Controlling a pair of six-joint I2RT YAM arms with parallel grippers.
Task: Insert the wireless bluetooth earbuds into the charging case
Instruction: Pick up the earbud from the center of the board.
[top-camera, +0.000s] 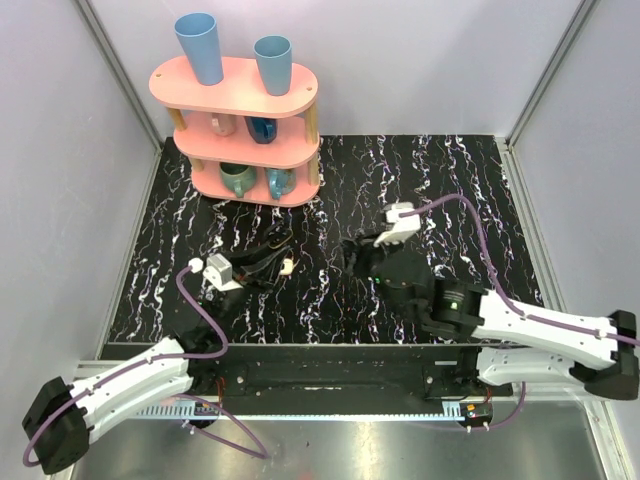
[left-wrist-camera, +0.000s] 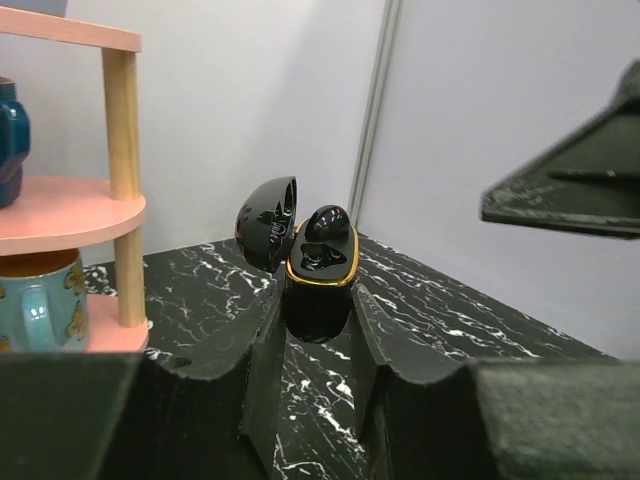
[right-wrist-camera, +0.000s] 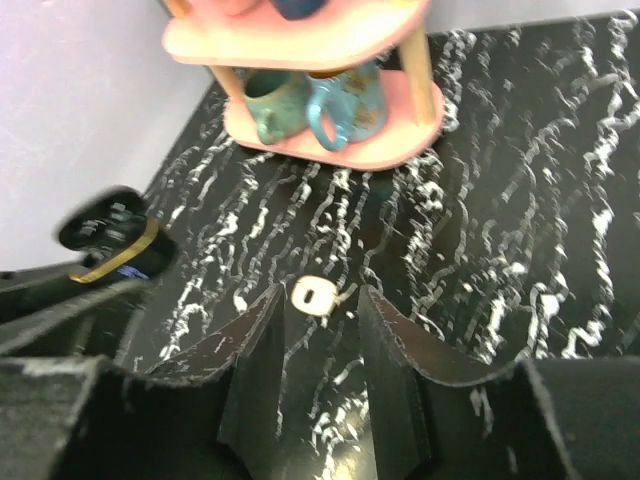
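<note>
- A black marble table (top-camera: 450, 200) with white veining is enclosed by pale walls (top-camera: 420, 60) on three sides
- A pink three-tier shelf rack (top-camera: 240, 95) is placed at the far left of the table; two blue cups (top-camera: 200, 48) are stood on its top tier and mugs (top-camera: 238, 178) are kept on the lower tiers
- The left arm (top-camera: 120, 385) is extended from the near left corner and the right arm (top-camera: 540, 325) from the near right, both toward the middle of the table
- The left gripper (left-wrist-camera: 315, 315) is clamped on the charging case (left-wrist-camera: 320, 262), which is held upright between its fingers (left-wrist-camera: 262, 350)
- The lid (left-wrist-camera: 265, 218) is swung open, and a gold rim is shown around the case mouth
- A dark glossy body (left-wrist-camera: 325, 222) is seated in the far well; its identity cannot be told
- The right gripper (right-wrist-camera: 320, 305) is set partly open, with nothing clamped
- One cream-white earbud (right-wrist-camera: 313, 295) is laid on the table, seen in the gap just past the right fingertips; contact cannot be told
</note>
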